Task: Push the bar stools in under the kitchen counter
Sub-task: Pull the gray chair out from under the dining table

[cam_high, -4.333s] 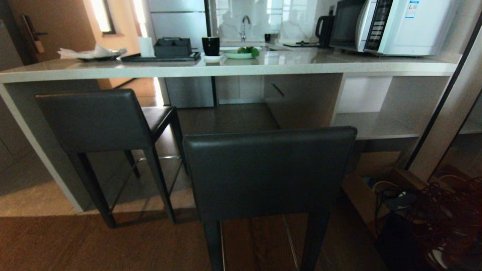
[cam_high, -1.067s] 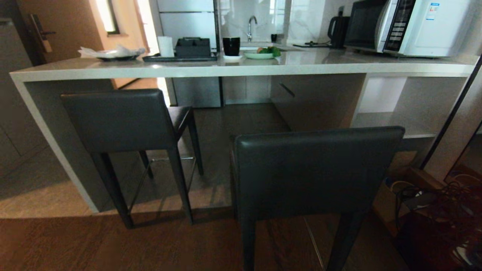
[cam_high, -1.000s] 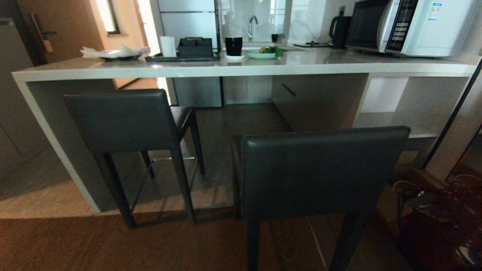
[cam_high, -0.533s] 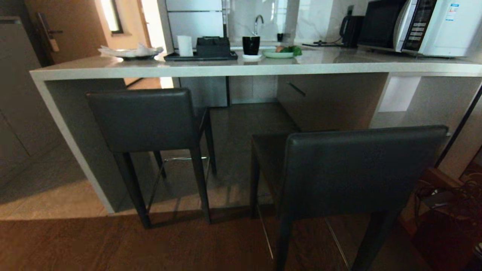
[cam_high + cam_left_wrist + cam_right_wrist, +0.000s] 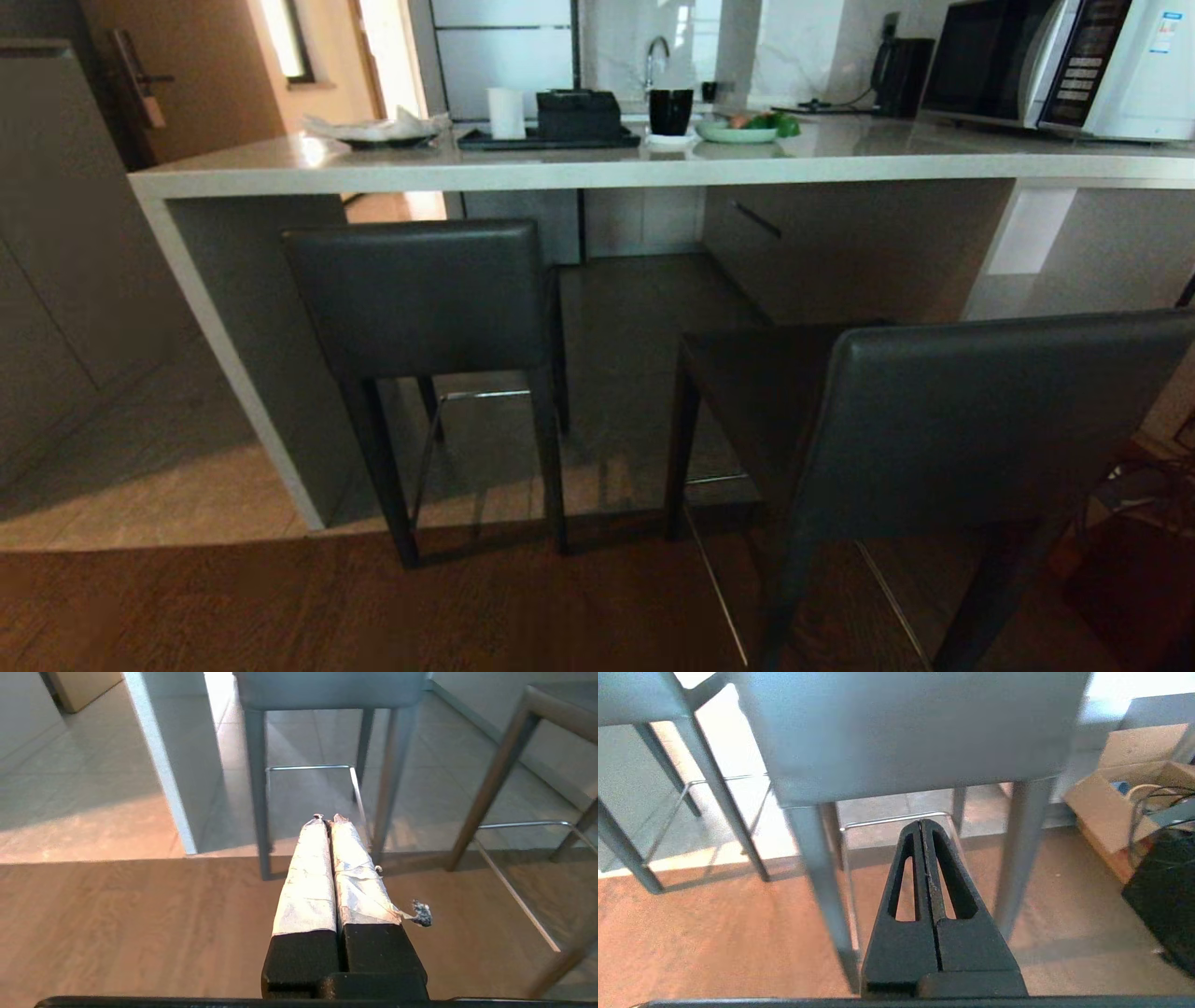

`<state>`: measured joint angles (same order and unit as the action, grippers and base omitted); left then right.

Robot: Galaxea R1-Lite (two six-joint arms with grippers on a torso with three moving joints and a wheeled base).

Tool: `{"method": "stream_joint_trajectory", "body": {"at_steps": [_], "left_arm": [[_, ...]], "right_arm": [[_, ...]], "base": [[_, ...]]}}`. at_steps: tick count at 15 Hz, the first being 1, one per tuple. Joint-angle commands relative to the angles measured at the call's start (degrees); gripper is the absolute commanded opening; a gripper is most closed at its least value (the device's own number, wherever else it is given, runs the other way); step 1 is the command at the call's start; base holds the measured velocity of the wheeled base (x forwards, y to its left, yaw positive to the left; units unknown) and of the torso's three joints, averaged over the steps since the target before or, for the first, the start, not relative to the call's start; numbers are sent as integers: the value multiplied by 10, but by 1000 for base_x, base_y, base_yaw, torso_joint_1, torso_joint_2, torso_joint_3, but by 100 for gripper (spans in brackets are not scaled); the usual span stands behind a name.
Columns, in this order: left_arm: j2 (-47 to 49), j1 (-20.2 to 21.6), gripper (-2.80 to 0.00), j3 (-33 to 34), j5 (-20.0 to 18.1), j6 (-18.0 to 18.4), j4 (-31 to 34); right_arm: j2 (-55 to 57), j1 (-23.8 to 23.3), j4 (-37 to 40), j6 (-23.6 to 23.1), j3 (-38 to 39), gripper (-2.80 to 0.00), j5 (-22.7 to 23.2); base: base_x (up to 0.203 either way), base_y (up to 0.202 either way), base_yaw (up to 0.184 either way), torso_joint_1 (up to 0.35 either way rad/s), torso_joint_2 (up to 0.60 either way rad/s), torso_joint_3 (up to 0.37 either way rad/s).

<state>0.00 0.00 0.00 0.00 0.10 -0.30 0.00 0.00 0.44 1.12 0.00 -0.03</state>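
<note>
Left stool (image 5: 420, 299): stands at the surface's (image 5: 597, 170) left end, its backrest just below the front edge and its seat reaching in underneath; its rear legs rest where tile meets wooden floor (image 5: 280, 607).
Right stool (image 5: 990, 420): nearer the camera and well out from the front edge — its seat and backrest are clear of the slab, turned a little so that its seat shows on the left.
Surface: a long pale slab with a thick white edge, carried on a panel side at its left end.
On the surface: a black tray (image 5: 546, 140) with a dark box and a white roll, a black cup (image 5: 670, 110), a plate of greens (image 5: 742, 131), and a microwave (image 5: 1064, 65) toward the right end.
Left tool (image 5: 328, 817): its taped fingers are pressed together, holding nothing; it hangs above the wooden floor, pointing at the left stool's legs and footrest bar (image 5: 308, 767).
Right tool (image 5: 921, 822): fingers closed tight on nothing — it sits low behind the right stool's backrest, not touching it.
Floor by the right stool: a cardboard box (image 5: 1120, 793) with cables.
</note>
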Motion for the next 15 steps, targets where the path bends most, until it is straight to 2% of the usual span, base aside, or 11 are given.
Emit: {"method": "stream_joint_trajectory", "body": {"at_steps": [1,15], "left_arm": [[1,0,-280,0,0,0,0],[0,0,-280,0,0,0,0]], "right_arm": [[1,0,0,0,1,-280,-1],[1,0,0,0,1,-280,0]], "base": [[0,199,2,1,5,5],[0,191,-1,2,2,3]]}}
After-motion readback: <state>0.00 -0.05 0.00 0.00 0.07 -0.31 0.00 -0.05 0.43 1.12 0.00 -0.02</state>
